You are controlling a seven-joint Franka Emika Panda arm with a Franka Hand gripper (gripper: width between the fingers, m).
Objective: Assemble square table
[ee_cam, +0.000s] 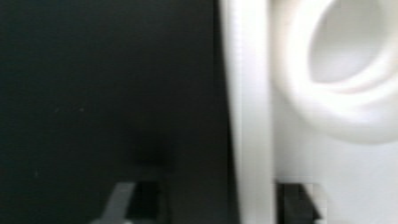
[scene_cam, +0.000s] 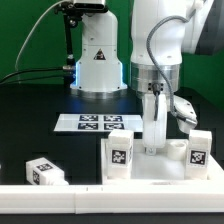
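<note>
The white square tabletop (scene_cam: 160, 168) lies near the front of the black table. In the wrist view its rim (ee_cam: 249, 110) runs up between my fingers, with a round corner hole (ee_cam: 347, 60) beside it. My gripper (scene_cam: 155, 140) reaches straight down onto the tabletop's edge. Its jaws (ee_cam: 214, 200) are open and straddle the rim, one fingertip (ee_cam: 134, 200) over the black table and apart from the rim. Two tagged white legs (scene_cam: 118, 155) (scene_cam: 197, 150) stand at the tabletop. A third tagged leg (scene_cam: 45, 172) lies loose at the exterior view's left.
The marker board (scene_cam: 95, 123) lies flat behind the tabletop. A long white rail (scene_cam: 100, 205) runs along the front edge. The robot's base (scene_cam: 97, 65) stands at the back.
</note>
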